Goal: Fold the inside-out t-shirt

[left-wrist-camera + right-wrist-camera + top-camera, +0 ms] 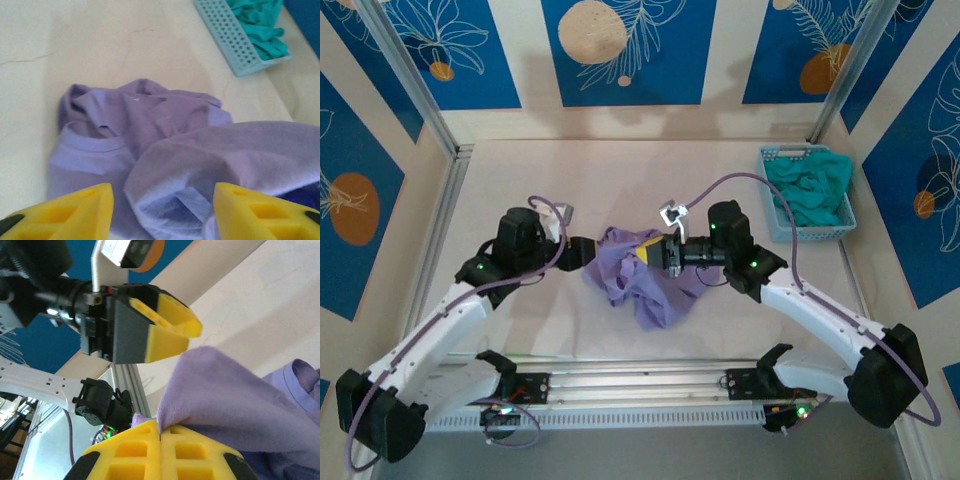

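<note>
Filling blue basket [768,195]: teal garment [810,187]; t-shirt [632,276] outside.

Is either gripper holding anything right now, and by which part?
Right gripper pinches a raised fold of the lavender t-shirt; which part of the shirt that fold is cannot be told. Left gripper is open, holding nothing.

Worked on pale beige table [650,170], faint hairline cracks in top. Walls [620,50] round me were cream with blue panels, white leaf prints, orange discs. Aluminium posts [415,90] stood at back corners. Aluminium rail [640,385] ran along my near edge. Light-blue perforated basket [810,235] sat far right, teal cloth [810,190] inside. Light was soft, even.
</note>
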### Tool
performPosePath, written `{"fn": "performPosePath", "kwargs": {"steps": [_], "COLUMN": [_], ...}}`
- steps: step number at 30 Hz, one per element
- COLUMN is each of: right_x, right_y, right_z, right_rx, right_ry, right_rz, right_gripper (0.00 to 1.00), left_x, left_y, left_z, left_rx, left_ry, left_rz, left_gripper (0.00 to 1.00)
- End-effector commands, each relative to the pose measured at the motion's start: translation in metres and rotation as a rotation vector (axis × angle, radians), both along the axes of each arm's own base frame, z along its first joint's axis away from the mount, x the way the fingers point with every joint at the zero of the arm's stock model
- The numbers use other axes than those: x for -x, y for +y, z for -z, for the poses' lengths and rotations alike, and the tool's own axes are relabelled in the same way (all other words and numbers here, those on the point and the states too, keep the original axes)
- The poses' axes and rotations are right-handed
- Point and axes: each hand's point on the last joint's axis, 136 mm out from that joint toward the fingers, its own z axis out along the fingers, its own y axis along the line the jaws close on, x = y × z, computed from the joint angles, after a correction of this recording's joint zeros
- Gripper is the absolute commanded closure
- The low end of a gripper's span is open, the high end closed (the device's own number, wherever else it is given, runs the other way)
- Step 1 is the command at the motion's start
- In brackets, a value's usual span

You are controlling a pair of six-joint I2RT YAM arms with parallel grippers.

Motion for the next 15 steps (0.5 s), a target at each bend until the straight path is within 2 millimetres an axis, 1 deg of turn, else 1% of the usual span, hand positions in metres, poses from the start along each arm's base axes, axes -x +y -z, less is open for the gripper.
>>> {"fn": "performPosePath", "kwargs": {"steps": [1, 3, 5, 7, 9, 11, 13, 15], "right_x": [-0.003, -0.005, -0.006, -0.004, -0.002, 0.001, 0.004, 0.005], "right_y": [0.002, 0.001, 0.000, 0.000, -0.001, -0.003, -0.006, -0.010], "right_z": [-0.003, 0.000, 0.003, 0.003, 0.003, 0.004, 0.004, 0.006], "right_rx": [-0.018, -0.003, 0.006, 0.008, 0.015, 0.031, 0.043, 0.051], "right_ry": [0.007, 0.004, -0.004, -0.013, -0.027, -0.047, -0.065, -0.070], "right_rz": [0.002, 0.010, 0.013, 0.000, -0.016, -0.035, -0.053, -0.055], "right_gripper": [1.00, 1.00, 1.00, 1.00, 1.00, 1.00, 1.00, 1.00], "left_x": [0.010, 0.021, 0.031, 0.036, 0.034, 0.028, 0.023, 0.023], "left_y": [0.017, 0.006, -0.011, -0.024, -0.031, -0.037, -0.045, -0.060], "left_z": [-0.021, -0.025, -0.027, -0.025, -0.018, -0.010, -0.004, -0.001], "left_rx": [-0.112, -0.116, -0.104, -0.106, -0.139, -0.180, -0.194, -0.163], "left_ry": [-0.090, -0.111, -0.122, -0.124, -0.126, -0.126, -0.127, -0.112], "left_rz": [-0.047, 0.000, 0.074, 0.133, 0.164, 0.186, 0.220, 0.278], "left_gripper": [0.42, 0.41, 0.41, 0.37, 0.33, 0.31, 0.31, 0.34]}}
